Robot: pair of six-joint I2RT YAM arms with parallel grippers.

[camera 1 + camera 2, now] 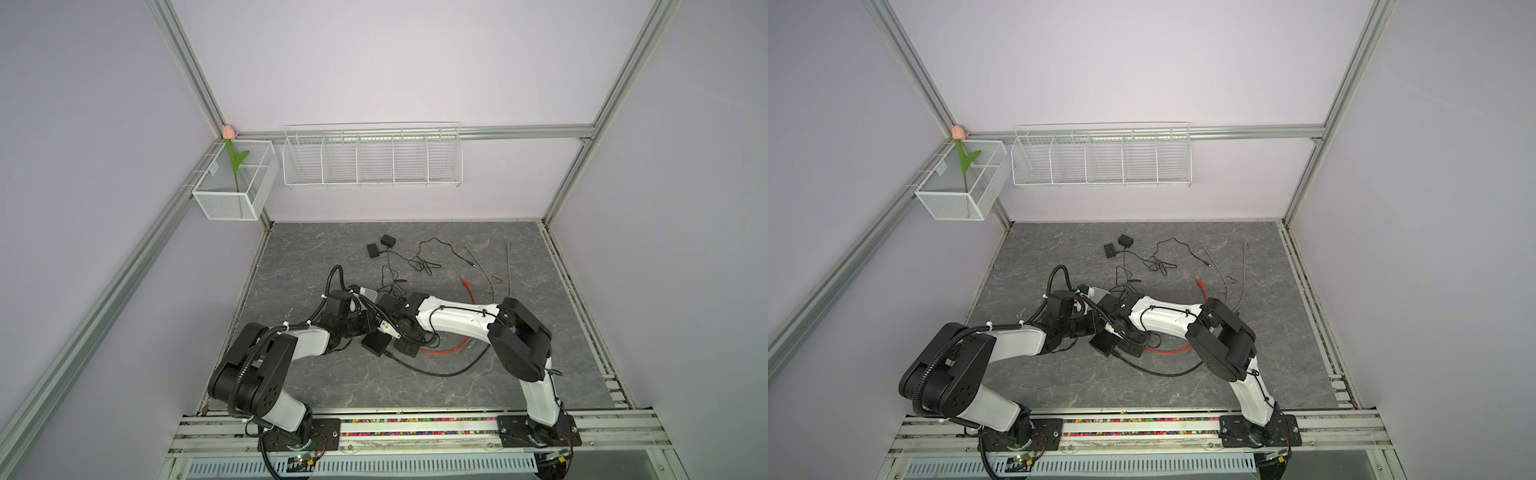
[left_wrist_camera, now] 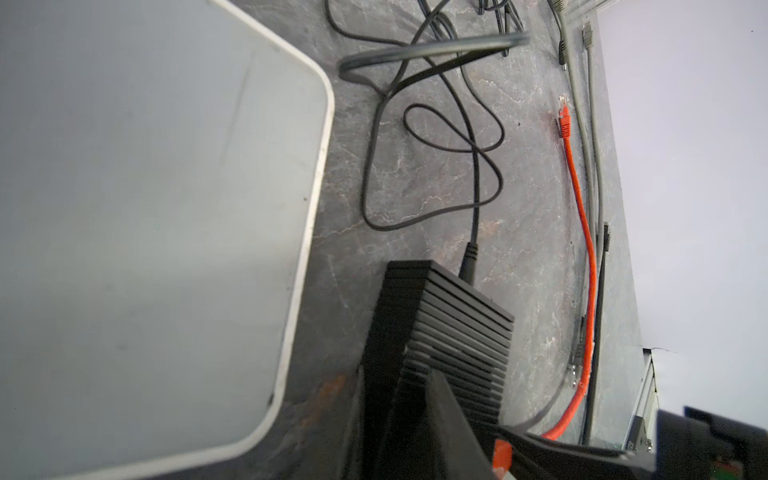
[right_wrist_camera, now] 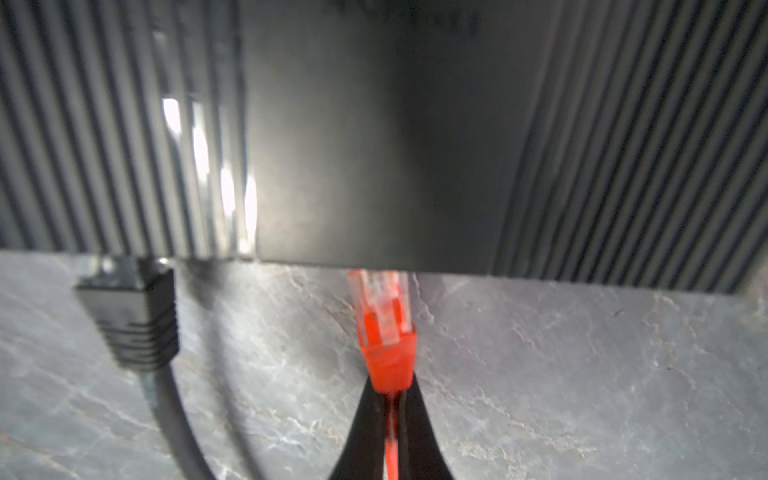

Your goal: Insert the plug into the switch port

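The switch (image 3: 374,145) is a black ribbed box; it shows in both top views (image 1: 376,344) (image 1: 1104,344) between the two arms. My left gripper (image 2: 403,424) is shut on the switch (image 2: 449,324), one finger on each side of it. My right gripper (image 3: 390,399) is shut on the orange cable just behind the plug (image 3: 386,324). The plug's clear tip meets the switch's lower edge and part of it still shows. The port itself is hidden. A black plug (image 3: 129,316) with a thick cable sits in the switch beside it.
The orange cable (image 1: 444,350) runs right; its free end (image 1: 464,281) lies near grey cables (image 1: 490,274). Two black adapters (image 1: 387,240) with tangled thin wires lie further back. A grey, white-rimmed device (image 2: 166,228) sits by the left gripper. A thick black cable (image 1: 436,372) loops in front.
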